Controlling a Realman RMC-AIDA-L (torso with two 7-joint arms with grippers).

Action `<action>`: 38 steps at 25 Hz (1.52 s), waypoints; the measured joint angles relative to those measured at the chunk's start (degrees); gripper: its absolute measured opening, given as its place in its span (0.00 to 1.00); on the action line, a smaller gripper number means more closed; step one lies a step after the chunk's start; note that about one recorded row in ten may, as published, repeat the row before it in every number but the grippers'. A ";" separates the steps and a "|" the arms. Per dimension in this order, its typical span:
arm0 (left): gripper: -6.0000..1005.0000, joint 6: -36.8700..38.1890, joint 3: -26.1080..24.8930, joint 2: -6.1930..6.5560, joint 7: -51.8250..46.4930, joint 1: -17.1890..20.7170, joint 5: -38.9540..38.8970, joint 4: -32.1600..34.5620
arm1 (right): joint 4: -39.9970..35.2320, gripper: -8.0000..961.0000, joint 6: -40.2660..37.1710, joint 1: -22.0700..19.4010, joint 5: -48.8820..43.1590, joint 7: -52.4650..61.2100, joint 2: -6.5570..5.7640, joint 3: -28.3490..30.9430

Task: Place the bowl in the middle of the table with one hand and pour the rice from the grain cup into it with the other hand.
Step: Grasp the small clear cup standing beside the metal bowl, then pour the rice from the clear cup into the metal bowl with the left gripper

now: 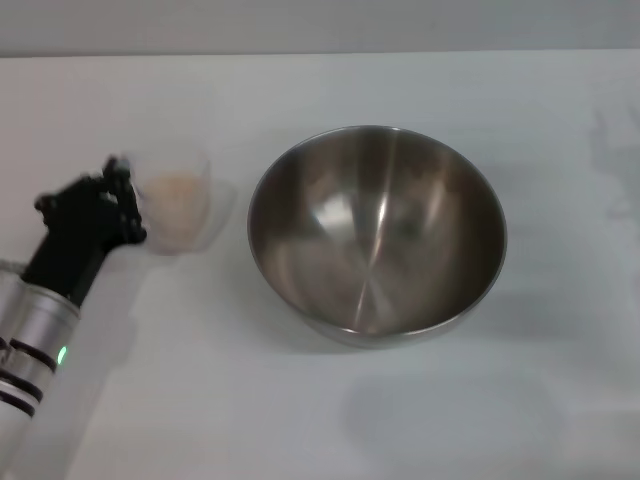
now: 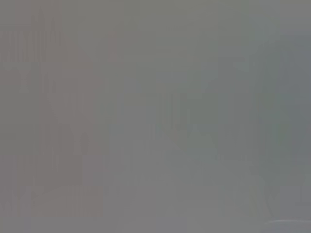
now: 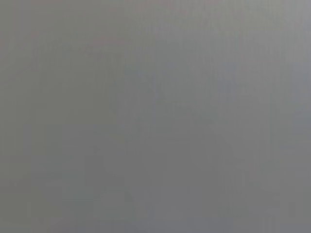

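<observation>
In the head view the steel bowl (image 1: 377,234) stands near the middle of the white table (image 1: 500,400), empty. The clear grain cup (image 1: 183,203) stands to its left, holding pale rice (image 1: 176,197). My left gripper (image 1: 128,200) is at the cup's left side, touching or nearly touching its wall. The black hand hides how its fingers stand. My right gripper is out of view. Both wrist views show only plain grey.
The table's far edge (image 1: 320,54) runs along the top of the head view. My left arm (image 1: 35,330) comes in from the lower left corner.
</observation>
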 joint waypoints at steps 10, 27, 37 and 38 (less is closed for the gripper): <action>0.03 13.39 1.01 0.01 47.17 -4.18 7.65 -5.22 | 0.00 0.45 -0.03 1.22 0.22 -0.51 -0.34 0.12; 0.05 8.40 6.50 -0.02 94.91 -4.04 17.99 -7.47 | 0.09 0.45 0.37 2.35 0.29 -0.59 -0.69 0.97; 0.07 7.41 7.52 -0.02 106.13 -3.95 18.30 -7.44 | 0.09 0.45 0.39 2.59 0.33 -0.62 -0.70 0.97; 0.07 7.41 7.52 -0.02 106.13 -3.95 18.30 -7.44 | 0.09 0.45 0.39 2.59 0.33 -0.62 -0.70 0.97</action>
